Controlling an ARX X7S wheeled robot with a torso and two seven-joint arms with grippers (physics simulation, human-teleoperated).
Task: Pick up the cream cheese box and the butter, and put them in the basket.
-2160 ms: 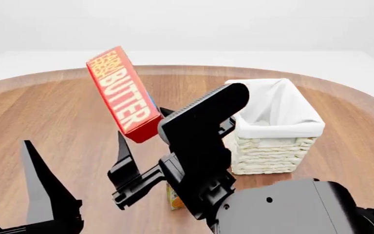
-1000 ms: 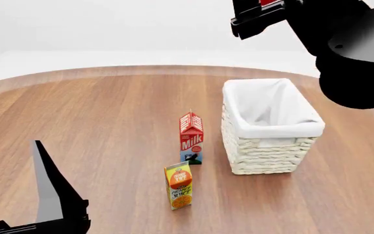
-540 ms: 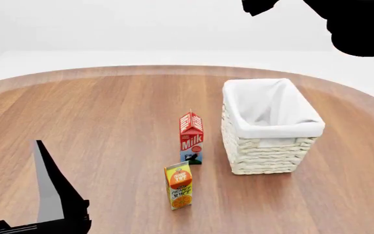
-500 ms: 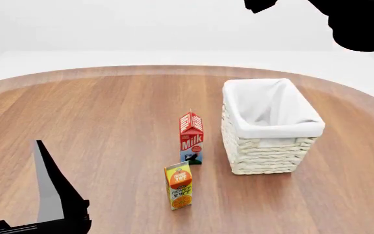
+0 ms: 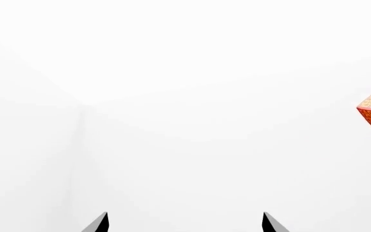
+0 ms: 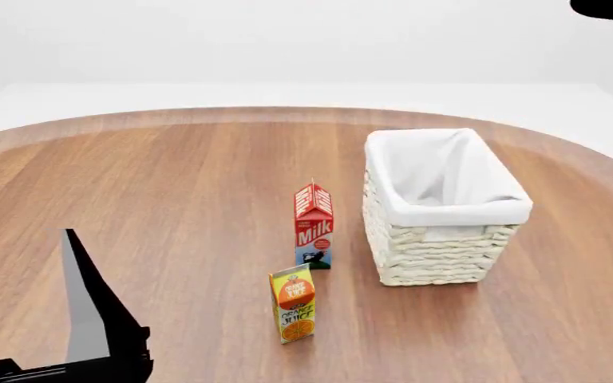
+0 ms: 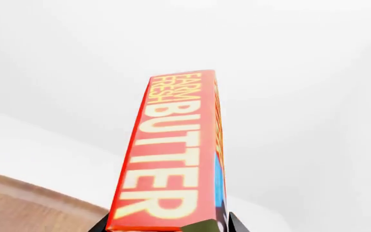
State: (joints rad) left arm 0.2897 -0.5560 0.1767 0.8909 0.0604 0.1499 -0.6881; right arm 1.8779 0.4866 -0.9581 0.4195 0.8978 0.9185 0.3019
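Table (image 6: 157, 175): a big round wooden top, filling most of the head view.

Basket (image 6: 445, 209): sitting at the middle right of the head view. It is looking empty inside, only white cloth showing.

Right arm: only a black bit is showing at the top right corner of the head view, high above the table.

Butter (image 7: 172, 159): the right gripper (image 7: 166, 228) is holding it. In the right wrist view the box is standing up in the middle of the picture, its low end sitting between the two dark finger tips at the bottom edge. A red corner of the butter is also peeking in at the right edge of the left wrist view.

Left gripper (image 5: 184, 223): its two tips are standing apart at the bottom of the left wrist view, with nothing between them. It is pointing at a blank white wall.

Milk carton (image 6: 314, 226): standing just left of the basket.

Juice carton (image 6: 294, 306): standing near the milk, lower in the head view.

Cream cheese box: not showing in any picture.

Step now: I think the butter is being carried, up in the air and not yet over the basket.

Next move: the right arm needs to be coming down over the basket's open top, then letting go.
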